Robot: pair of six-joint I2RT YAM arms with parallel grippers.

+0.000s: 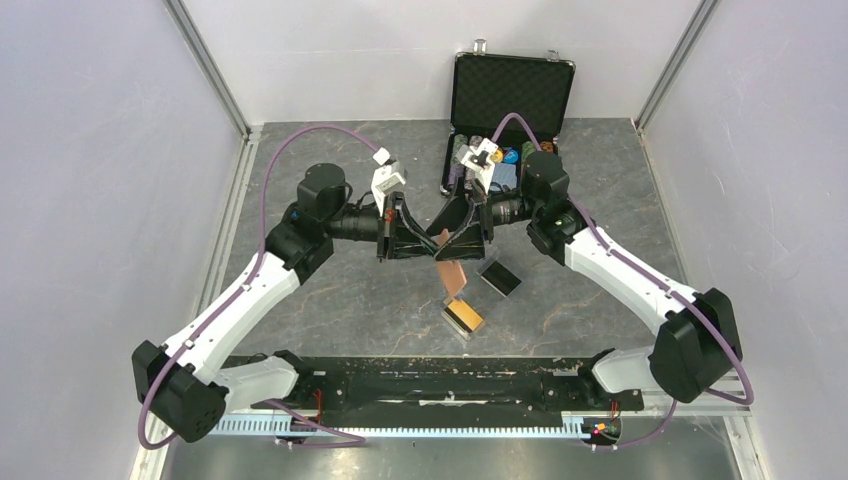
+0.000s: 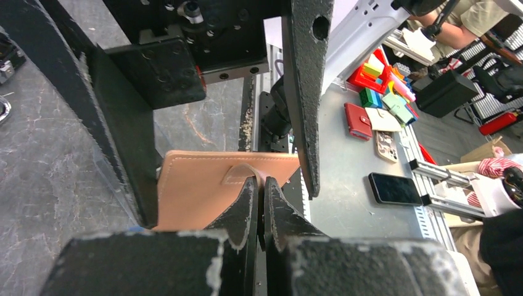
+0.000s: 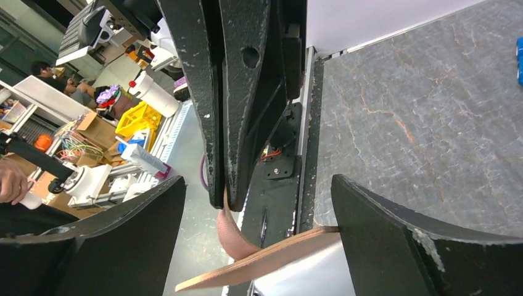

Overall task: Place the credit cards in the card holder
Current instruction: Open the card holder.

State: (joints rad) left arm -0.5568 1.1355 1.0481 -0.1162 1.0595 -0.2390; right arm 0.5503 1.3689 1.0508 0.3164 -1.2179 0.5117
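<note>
Spreading beneath both arms, a matt grey tabletop veined like marble (image 1: pixel 330 300) is being enclosed by plain pale wall panels (image 1: pixel 100 150) joined along silver metal rails (image 1: pixel 210 70). A hard black case with its lid raised and lined in dimpled foam (image 1: pixel 512 90) is being taken as the landmark; it is standing at the table's far edge.

Just on the near side of that case, the flat tan-brown leather card holder (image 2: pixel 197 191) is being held above the table. Its surface is smooth, its edges are stitched and its corners are rounded. The left gripper (image 2: pixel 259 203) is being kept clenched on the holder's curved snap tab (image 2: pixel 237 172), with the rough, chipped black fingers nearly meeting. The right gripper (image 3: pixel 258 185) is being kept spread wide, and the holder is being straddled edgewise between its jaws. One edge of the holder is touching one broad finger (image 3: pixel 382 246); whether the other edge is being touched cannot be told.

Nearer the arm bases than the case, a thin glossy black rectangular card (image 1: pixel 499 277) is lying flat on the table. Nearer still, a gold-orange card (image 1: pixel 466 316) is lying at a small clear plastic box (image 1: pixel 453 322); whether it is on or in the box cannot be told.
</note>
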